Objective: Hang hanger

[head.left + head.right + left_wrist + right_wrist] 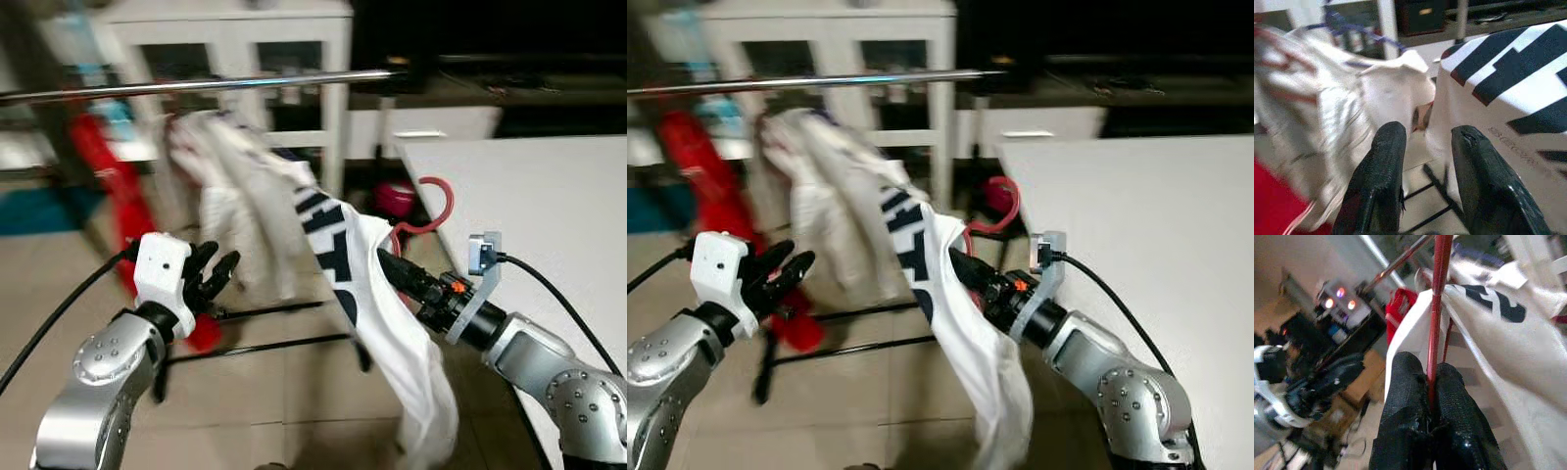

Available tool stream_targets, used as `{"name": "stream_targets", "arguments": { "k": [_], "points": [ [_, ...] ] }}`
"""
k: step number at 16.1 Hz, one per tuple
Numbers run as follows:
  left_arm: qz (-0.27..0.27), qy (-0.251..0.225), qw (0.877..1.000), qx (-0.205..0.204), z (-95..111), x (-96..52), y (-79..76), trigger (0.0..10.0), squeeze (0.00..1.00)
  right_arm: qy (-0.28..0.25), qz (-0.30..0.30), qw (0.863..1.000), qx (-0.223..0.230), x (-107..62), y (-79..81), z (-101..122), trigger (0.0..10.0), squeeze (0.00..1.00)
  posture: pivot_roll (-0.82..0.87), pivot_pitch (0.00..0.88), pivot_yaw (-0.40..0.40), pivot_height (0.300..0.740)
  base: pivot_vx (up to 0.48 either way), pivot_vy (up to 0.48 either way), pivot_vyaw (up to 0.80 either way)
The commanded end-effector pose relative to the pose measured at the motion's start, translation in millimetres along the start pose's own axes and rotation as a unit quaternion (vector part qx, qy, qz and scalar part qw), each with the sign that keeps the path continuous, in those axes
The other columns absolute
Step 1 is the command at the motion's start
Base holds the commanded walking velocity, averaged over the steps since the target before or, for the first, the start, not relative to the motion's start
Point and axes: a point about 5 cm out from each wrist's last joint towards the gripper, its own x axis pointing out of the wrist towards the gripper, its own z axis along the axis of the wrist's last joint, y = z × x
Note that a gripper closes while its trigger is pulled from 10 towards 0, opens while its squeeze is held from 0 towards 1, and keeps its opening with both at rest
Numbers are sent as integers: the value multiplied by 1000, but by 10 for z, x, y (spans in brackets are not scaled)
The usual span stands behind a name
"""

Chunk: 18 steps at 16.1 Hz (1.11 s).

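A red hanger (431, 211) carries a white shirt with dark lettering (338, 259) that droops toward the floor. My right gripper (392, 266) is shut on the hanger's thin red bar (1439, 308), its fingers (1410, 396) pinching it. The hook curls up beside the table corner, below the silver clothes rail (196, 86). A white garment (220, 166) and a red one (108, 176) hang on that rail. My left gripper (217, 274) is open, empty, raised left of the shirt. Its fingers (1381, 166) point at the hanging white cloth.
A white table (549, 196) fills the right side, close to my right arm. A white cabinet (235, 39) stands behind the rail. The rack's black base bars (265, 328) lie on the tiled floor.
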Motion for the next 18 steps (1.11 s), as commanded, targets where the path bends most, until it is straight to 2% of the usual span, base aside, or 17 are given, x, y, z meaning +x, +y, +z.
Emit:
{"name": "stream_targets", "arguments": {
  "k": [1, 3, 5, 7, 8, 11, 13, 14, 15, 16, 17, 18],
  "points": [
    [0, -4, 1000, 6, 30, -9, -14, 10000, 0, -8, -1, 1000, -26, 53, 21, 69, 10000, 0, 45, 0, 23, 740, 0, 0, 788],
    [-1, -3, 1000, 9, 26, 4, -24, 10000, 0, -19, -60, 996, -60, 152, -81, 108, 10000, 0, 44, 0, 17, 740, 0, 0, 788],
    [-3, 2, 1000, 17, 7, 37, -41, 10000, 0, -23, -137, 985, -99, 234, -203, 102, 10000, 0, 45, 0, 8, 740, 0, 0, 391],
    [-20, 3, 1000, 15, -17, 109, -72, 10000, 0, -39, -169, 975, -136, 372, -199, 110, 10000, 0, 45, 0, 6, 740, 0, 0, 0],
    [-60, -2, 998, -10, 2, 128, -130, 10000, 1000, -39, -166, 974, -148, 433, -164, 117, 10000, 0, 43, 0, 5, 740, 0, 0, 0],
    [-114, -4, 993, -19, 49, 208, -218, 10000, 1000, -11, -147, 969, -199, 485, -110, 113, 10000, 0, 32, 0, 0, 740, 0, 0, 0],
    [-174, -8, 984, -44, 103, 369, -389, 10000, 1000, -2, -135, 966, -220, 517, -94, 131, 10000, 0, 27, 0, -4, 740, 0, 0, 0],
    [-184, -7, 982, -48, 113, 425, -429, 10000, 1000, 0, -128, 966, -225, 536, -78, 136, 10000, 0, 21, 0, -3, 740, 0, 0, 0],
    [-194, -3, 979, -57, 114, 525, -472, 10000, 882, 0, -110, 967, -228, 571, -26, 149, 10000, 0, 18, 0, -1, 740, 0, 0, 0],
    [-199, 5, 977, -73, 108, 611, -492, 10000, 149, 0, -95, 968, -234, 598, 30, 173, 10000, 0, 11, 0, 1, 740, 0, 0, 0],
    [-221, 9, 970, -99, 112, 661, -538, 10000, 0, -2, -85, 967, -238, 612, 71, 196, 10000, 0, 8, 0, 0, 740, 0, 0, 0],
    [-259, 14, 959, -117, 113, 705, -616, 10000, 0, -3, -77, 967, -243, 629, 107, 215, 10000, 0, 2, 0, 5, 740, 0, 0, 0]
  ]
}}
